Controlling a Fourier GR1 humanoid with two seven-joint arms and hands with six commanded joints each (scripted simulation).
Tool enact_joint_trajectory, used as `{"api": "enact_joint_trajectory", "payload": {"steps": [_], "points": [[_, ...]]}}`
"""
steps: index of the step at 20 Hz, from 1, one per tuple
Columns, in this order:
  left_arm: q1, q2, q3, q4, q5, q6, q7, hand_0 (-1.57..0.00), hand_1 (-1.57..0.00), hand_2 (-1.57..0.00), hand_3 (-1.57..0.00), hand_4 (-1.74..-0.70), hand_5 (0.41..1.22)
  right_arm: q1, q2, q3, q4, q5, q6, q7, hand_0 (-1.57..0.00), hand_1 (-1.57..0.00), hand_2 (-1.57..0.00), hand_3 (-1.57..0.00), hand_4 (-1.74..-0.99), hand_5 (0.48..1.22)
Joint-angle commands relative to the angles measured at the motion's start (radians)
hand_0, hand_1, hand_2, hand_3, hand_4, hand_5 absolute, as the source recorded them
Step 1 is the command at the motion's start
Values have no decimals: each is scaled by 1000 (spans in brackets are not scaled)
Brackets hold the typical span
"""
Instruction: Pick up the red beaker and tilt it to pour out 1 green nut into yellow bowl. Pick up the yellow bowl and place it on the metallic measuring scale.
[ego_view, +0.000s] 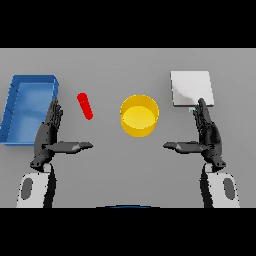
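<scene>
Seen on a grey tabletop (125, 165), going left to right. At far left of the frame, a blue tray (15, 107), open-topped, running from the upper left down toward mid-left. Just right of its lower half, the left hand (49, 137), fingers (54, 114) straight and released, pointed toward the top of the frame, thumb stretched out to the right; nothing held. Overlapped the tray's right edge with the fingertips.

Right of those fingers and slightly above the thumb, the red beaker (85, 105), standing upright on the tabletop, apart from the hand, untouched. No nut made out.

At centre frame, the yellow bowl (139, 116), upright, well apart from both hands, roughly midway between them and a little higher than the thumbs.

In the upper right, the metallic measuring scale (191, 88), a pale square plate lying flat. Just below it, the right hand (209, 136), fingers straight and released, tips reaching the scale's lower edge, thumb stretched leftward toward the bowl; nothing held.
</scene>
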Motion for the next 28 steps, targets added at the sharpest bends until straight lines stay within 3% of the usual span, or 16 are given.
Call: {"api": "enact_joint_trajectory", "payload": {"steps": [1, 6, 8, 9, 11, 15, 19, 23, 26, 28], "points": [[3, -1, -2, -2, -1, 1, -2, 1, 1, 1, 1, -1141, 660, -2, -1, -2, 1, -1, -1, 1, 1, 1, 1, 1, -1071, 578], [30, -14, -23, -32, -12, 5, 1, 1, 1, 1, 1, -1141, 660, -16, -12, -16, 20, -10, 4, -3, 1, 1, 1, 1, -1071, 578], [122, 35, -97, -145, -103, -12, -40, 1, 1, 1, 1, -1143, 660, 32, -72, 59, -51, 168, -42, -115, 1, 1, 1, 1, -1072, 577], [140, 45, -115, -185, -121, -15, -21, 1, 1, 1, 1, -1144, 660, 48, -83, 79, -71, 215, -56, -122, 1, 1, 1, 1, -1066, 576], [153, 59, -137, -227, -148, -18, 31, 1, 1, 1, 1, -1138, 660, 62, -88, 104, -96, 259, -63, -109, 1, 1, 1, 1, -1071, 581], [145, 61, -149, -220, -157, -27, 82, 1, 1, 1, 1, -1137, 650, 65, -92, 106, -120, 235, -37, -92, 1, 1, 1, 1, -1131, 607], [41, 53, -117, -92, -150, -21, 111, 1, 1, 1, 1, -1145, 643, 60, -87, 100, -113, 189, -2, -87, 1, 1, 1, 1, -1189, 626], [-68, 58, -77, 73, -147, -24, 52, 1, 1, 1, 1, -1178, 648, 65, -91, 92, -113, 170, 11, -104, 1, 1, 1, 1, -1219, 626], [-163, 68, -49, 185, -143, -30, 35, 1, 1, 1, 1, -1178, 637, 48, -80, 97, -103, 177, 3, -82, 1, 1, 1, 1, -1229, 626], [-200, 63, -49, 223, -151, -28, 7, 1, 1, 1, 1, -1183, 637, 65, -88, 92, -102, 170, 12, -113, 1, 1, 1, 1, -1227, 625]]}}
